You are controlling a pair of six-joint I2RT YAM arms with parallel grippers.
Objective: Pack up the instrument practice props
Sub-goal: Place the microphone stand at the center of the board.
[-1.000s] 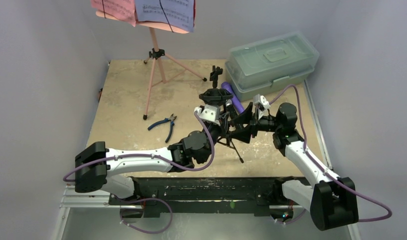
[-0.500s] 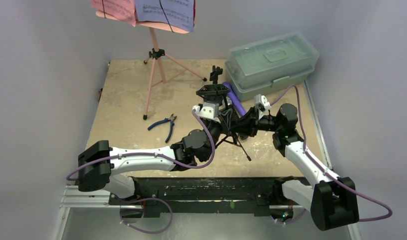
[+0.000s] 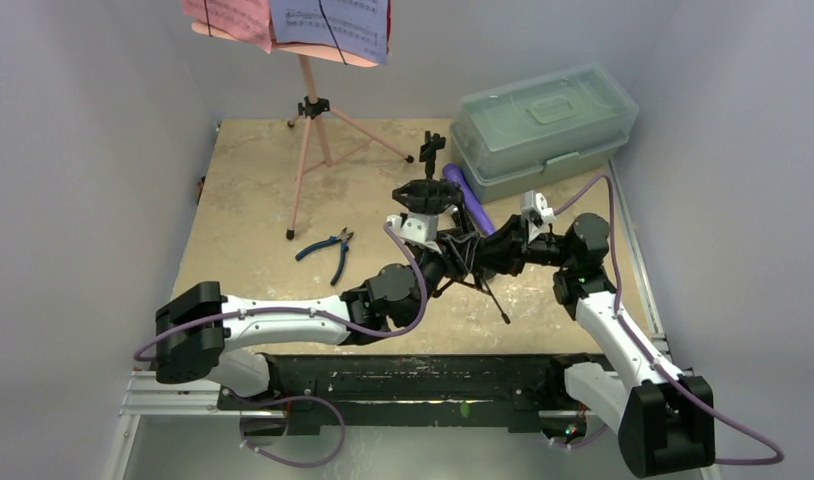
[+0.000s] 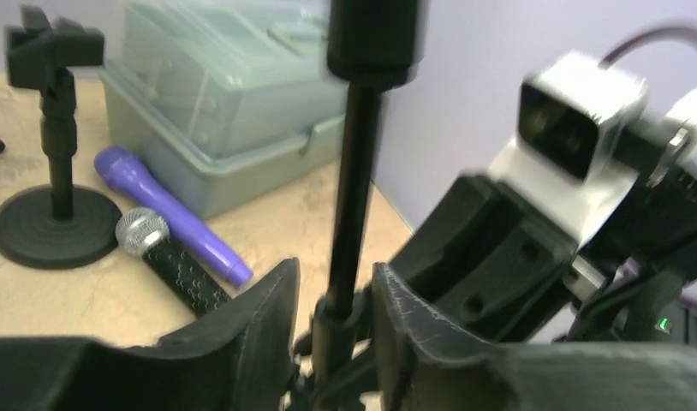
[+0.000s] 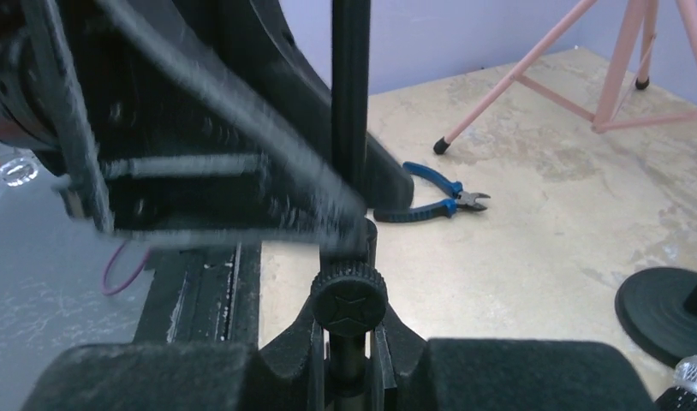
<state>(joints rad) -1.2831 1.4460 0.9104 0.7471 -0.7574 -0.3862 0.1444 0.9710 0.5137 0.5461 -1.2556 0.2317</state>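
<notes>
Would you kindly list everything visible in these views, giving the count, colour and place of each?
music stand: 1, pink tripod, far left of the table.
music sheets: several, pink and lavender showing, on the stand's panel.
plastic box: 1, translucent greenish, lid on, far right corner.
purple mic: 1, lying in front of the box.
silver-headed mic: 1, black, lying beside the purple one.
round-base mic support: 1, black, upright beside the mics.
tripod mic support: 1, black, mid-table between both grippers.
pliers: 1, blue handles, near the stand's foot.
table: 1, tan.
left gripper: fingers either side of the tripod support's pole.
right gripper: fingers closed on that pole by a knob.
</notes>
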